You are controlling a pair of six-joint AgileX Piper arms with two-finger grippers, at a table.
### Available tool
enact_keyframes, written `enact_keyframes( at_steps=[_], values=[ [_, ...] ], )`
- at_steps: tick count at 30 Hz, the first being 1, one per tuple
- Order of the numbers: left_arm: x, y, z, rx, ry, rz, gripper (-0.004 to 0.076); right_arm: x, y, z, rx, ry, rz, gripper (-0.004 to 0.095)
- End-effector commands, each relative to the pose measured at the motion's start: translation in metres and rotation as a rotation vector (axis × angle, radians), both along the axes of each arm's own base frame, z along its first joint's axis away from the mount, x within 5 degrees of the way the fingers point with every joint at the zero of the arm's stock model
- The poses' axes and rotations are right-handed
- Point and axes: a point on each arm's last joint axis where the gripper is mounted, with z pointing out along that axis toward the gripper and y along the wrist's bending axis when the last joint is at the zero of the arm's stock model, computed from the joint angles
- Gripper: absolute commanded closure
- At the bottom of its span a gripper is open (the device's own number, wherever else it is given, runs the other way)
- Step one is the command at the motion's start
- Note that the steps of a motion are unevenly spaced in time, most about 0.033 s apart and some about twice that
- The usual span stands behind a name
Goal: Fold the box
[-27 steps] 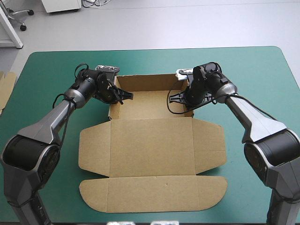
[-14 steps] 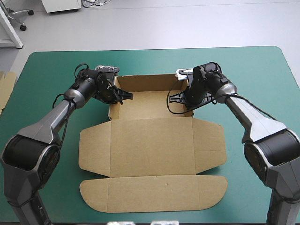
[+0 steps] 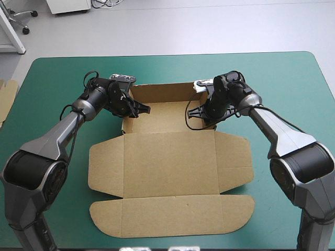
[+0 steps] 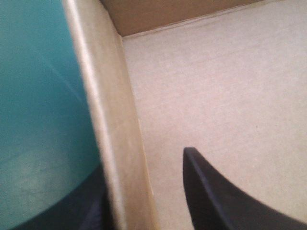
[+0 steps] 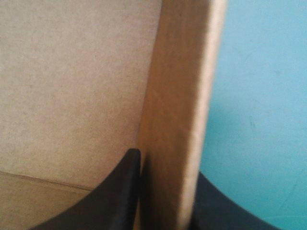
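The brown box (image 3: 167,162) lies mid-table. Its far part is a tray with back and side walls raised, and the lid and flaps lie flat toward the front edge. My left gripper (image 3: 137,109) straddles the tray's left wall (image 4: 112,120). One black finger (image 4: 220,201) is inside with a gap to the board, the other outside against it, so it stands open. My right gripper (image 3: 201,112) is at the right wall (image 5: 177,110), its fingers on either side of it, opening.
More brown board (image 3: 6,97) shows at the table's left edge. Bare teal-green cover (image 3: 293,94) lies to the right of the box and along the far edge behind the tray.
Both grippers have opened partway. The flat lid has shifted a little.
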Motion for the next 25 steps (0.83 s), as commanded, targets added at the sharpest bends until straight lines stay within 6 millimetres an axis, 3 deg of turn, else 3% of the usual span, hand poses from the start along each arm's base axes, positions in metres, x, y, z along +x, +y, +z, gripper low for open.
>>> enact_keyframes(
  at_steps=[1,5,11,20,25],
  values=[
    [-0.006,-0.006,0.029,-0.076,-0.075,-0.002,0.0367,-0.006,0.002,0.03,0.037,-0.065,0.022,0.0533],
    [-0.005,-0.007,0.035,-0.082,-0.083,-0.003,0.0367,-0.004,0.002,0.045,0.044,-0.093,0.025,0.0442],
    [-0.003,-0.008,0.042,-0.087,-0.104,-0.013,0.0337,-0.002,0.001,0.067,0.042,-0.149,0.031,0.0436],
    [0.001,-0.009,0.061,-0.102,-0.172,-0.025,0.0325,-0.001,0.0,0.074,0.029,-0.163,0.028,0.0435],
    [0.002,-0.008,0.06,-0.086,-0.175,-0.027,0.0325,0.0,0.0,0.08,0.04,-0.187,0.027,0.0436]
  ],
)
